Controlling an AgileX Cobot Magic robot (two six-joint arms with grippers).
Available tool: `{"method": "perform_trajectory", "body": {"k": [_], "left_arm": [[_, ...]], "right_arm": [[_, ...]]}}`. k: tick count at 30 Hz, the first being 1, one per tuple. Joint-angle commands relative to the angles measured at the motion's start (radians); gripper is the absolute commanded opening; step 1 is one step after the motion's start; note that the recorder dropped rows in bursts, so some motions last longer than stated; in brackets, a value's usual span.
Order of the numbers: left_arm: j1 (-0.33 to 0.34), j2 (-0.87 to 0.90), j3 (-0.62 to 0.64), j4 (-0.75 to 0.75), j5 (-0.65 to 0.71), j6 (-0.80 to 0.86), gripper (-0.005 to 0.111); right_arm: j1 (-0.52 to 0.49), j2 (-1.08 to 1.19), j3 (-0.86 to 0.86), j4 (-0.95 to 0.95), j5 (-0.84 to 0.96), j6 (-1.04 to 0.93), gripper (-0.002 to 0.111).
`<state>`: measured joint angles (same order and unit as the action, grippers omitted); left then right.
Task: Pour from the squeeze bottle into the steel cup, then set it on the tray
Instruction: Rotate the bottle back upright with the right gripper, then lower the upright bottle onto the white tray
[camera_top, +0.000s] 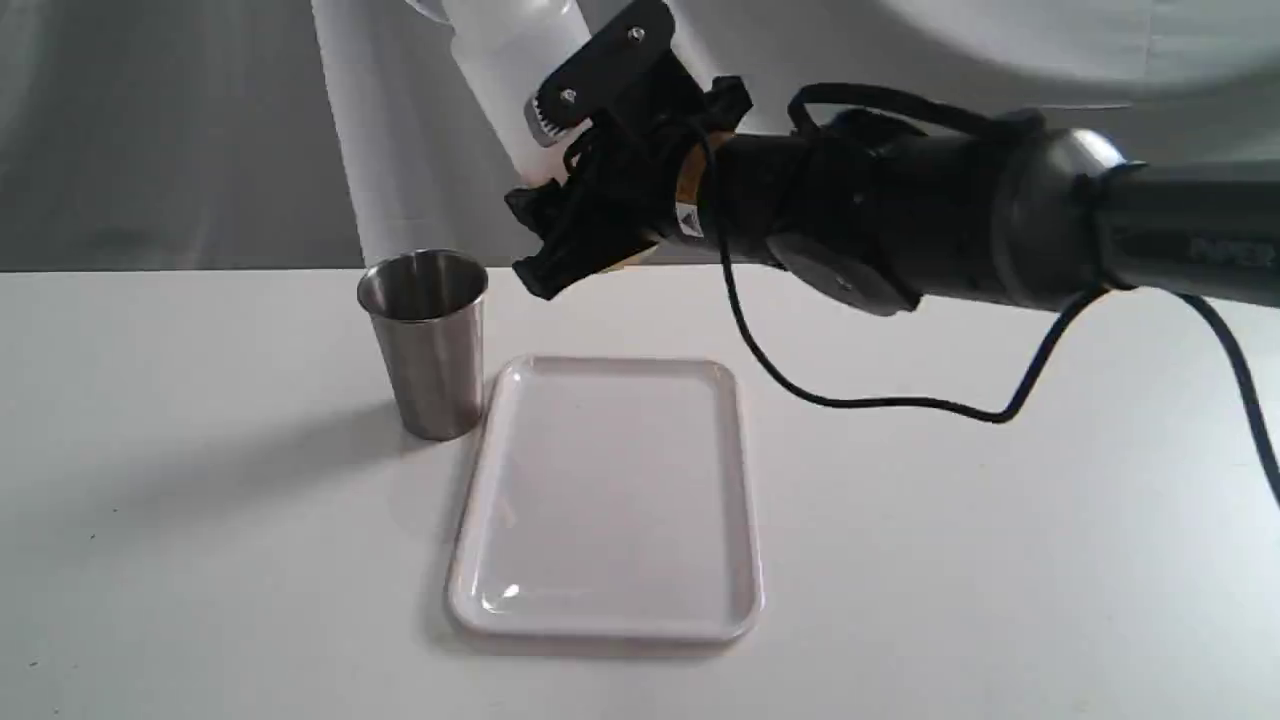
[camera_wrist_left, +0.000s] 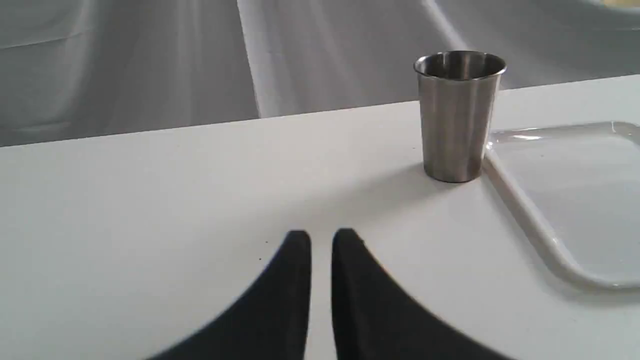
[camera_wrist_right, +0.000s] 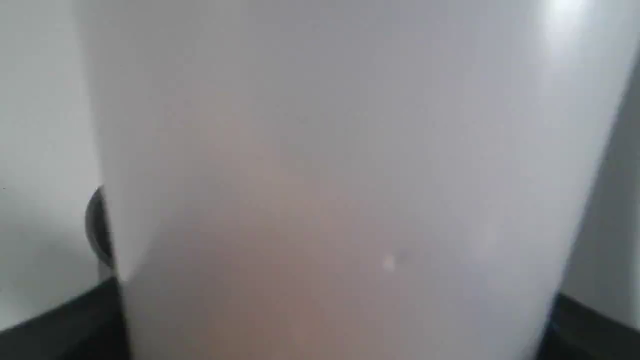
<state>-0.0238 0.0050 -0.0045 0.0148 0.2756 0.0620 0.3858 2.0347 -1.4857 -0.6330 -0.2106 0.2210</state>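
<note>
Now your right tool (camera_top: 548, 105) clamps the bottle (camera_top: 500, 60), tilted, high over the worktop (camera_top: 200, 550). The cup (camera_top: 428, 340) stands upright just beside the tray (camera_top: 610, 632). Your left tool (camera_wrist_left: 322, 239) hangs empty, fingers nearly together.

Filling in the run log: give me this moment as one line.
right gripper: shut on squeeze bottle, raised, tilted | steel cup: upright beside tray | left gripper: nearly closed, holding nothing
</note>
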Motion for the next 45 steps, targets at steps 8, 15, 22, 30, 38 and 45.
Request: {"method": "perform_trajectory", "body": {"k": [8,15,22,30,38,45], "left_arm": [[0.001,-0.005,0.004,0.004,-0.010,-0.001,0.008],[0.001,-0.005,0.004,0.004,-0.010,-0.001,0.008],[0.001,-0.005,0.004,0.004,-0.010,-0.001,0.008],[0.001,-0.005,0.004,0.004,-0.010,-0.001,0.008],[0.001,-0.005,0.004,0.004,-0.010,-0.001,0.008],[0.001,-0.005,0.004,0.004,-0.010,-0.001,0.008]], "right_arm": [[-0.016,-0.023,0.174,0.223,-0.370,-0.172,0.000],[-0.016,-0.026,0.194,0.276,-0.390,-0.198,0.000],[-0.025,-0.026,0.194,0.282,-0.432,-0.198,0.000],[-0.026,-0.026,0.194,0.384,-0.497,-0.107,0.000],[-0.026,-0.014,0.232,0.436,-0.544,0.004,0.000],[-0.026,-0.014,0.330,0.443,-0.670,0.015,0.000]]}}
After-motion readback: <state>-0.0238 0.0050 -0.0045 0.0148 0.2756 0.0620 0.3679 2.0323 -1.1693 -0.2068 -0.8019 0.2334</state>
